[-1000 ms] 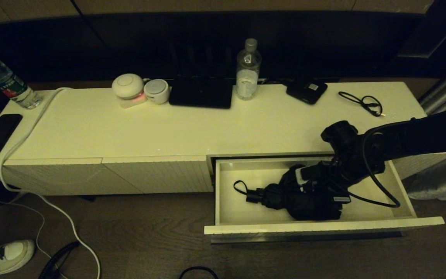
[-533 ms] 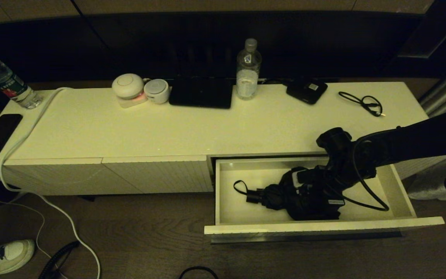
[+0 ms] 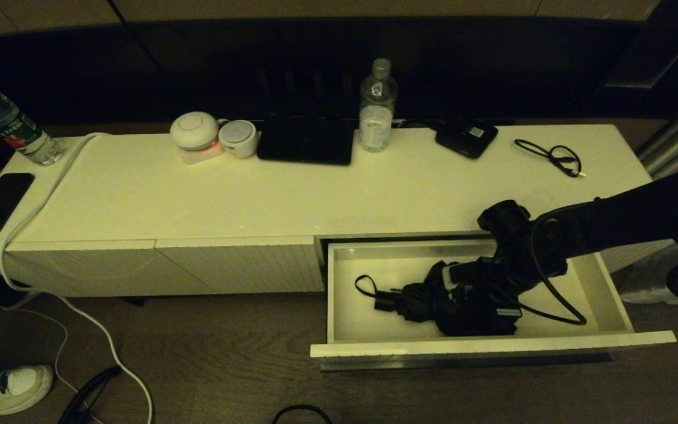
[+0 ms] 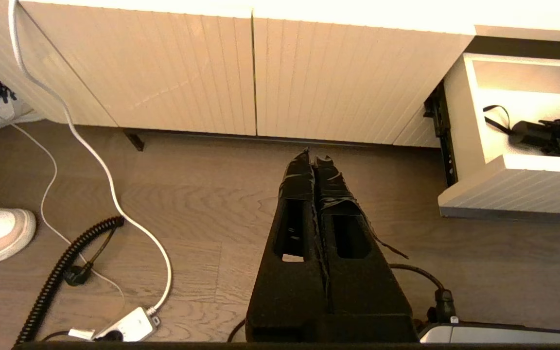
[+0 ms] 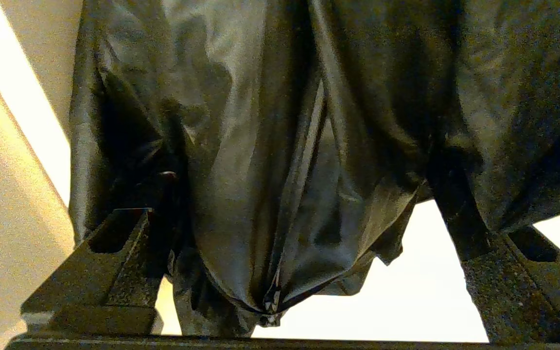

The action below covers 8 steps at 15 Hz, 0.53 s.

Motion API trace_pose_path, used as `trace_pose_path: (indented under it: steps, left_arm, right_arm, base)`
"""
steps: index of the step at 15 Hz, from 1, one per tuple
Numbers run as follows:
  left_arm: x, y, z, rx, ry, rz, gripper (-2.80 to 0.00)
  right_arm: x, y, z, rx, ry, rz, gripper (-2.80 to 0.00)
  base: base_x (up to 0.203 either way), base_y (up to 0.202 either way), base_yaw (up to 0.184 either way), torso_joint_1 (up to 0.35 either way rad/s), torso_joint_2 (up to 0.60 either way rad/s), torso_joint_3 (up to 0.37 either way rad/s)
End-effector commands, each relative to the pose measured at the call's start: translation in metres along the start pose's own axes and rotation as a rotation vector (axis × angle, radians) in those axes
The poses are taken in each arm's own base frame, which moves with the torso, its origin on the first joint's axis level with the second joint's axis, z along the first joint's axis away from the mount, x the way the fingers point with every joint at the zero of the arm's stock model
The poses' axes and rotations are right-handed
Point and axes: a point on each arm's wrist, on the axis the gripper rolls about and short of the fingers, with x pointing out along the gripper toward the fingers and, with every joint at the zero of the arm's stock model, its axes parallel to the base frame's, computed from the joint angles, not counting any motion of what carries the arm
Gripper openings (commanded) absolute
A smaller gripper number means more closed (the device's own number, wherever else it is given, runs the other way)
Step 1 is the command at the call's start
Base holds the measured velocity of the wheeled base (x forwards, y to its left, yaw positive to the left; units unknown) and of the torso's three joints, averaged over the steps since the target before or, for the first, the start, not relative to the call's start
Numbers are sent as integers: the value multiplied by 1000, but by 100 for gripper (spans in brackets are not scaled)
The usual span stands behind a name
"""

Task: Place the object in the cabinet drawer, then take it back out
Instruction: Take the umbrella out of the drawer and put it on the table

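A: R end effector point(image 3: 462, 303) in the cabinet drawer point(image 3: 492, 343), fingers spread wide around umbrella point(image 3: 433, 297), no grip yet. L end effector point(image 4: 313, 160) closed, parked over floor left of drawer.

B: Risk: pinches loose fabric only, umbrella slips on lift.

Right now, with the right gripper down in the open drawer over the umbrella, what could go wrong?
1. The right gripper is open astride the umbrella, whose loose, bunchy fabric may be all it pinches on closing, and that could slip.
2. The wrist loop trails on the drawer floor and might snag on lifting.
3. The arm's cable hangs inside the drawer and could catch its wall.
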Motion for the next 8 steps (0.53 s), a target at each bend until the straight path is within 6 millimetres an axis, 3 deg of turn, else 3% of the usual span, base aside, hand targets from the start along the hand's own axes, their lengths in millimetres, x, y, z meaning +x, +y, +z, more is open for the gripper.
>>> trace_pose_path:
  steps: [1, 3, 4, 8]
  left_arm:
    - [0, 0, 0, -1, -2, 1, -280]
    - [0, 0, 0, -1, -2, 1, -280]
    - [0, 0, 0, -1, -2, 1, -280]
    - [0, 0, 0, -1, -2, 1, -280]
  right_arm:
    - [2, 3, -1, -9, 3, 15, 0]
    - [3, 5, -2, -11, 10, 25, 0]
    - [3, 8, -2, -11, 13, 31, -280]
    - [-4, 6, -2, -14, 9, 18, -280]
  base:
    - [0, 0, 0, 0, 0, 0]
    - [0, 0, 0, 0, 0, 0]
    - [0, 0, 0, 0, 0, 0]
    - [0, 0, 0, 0, 0, 0]
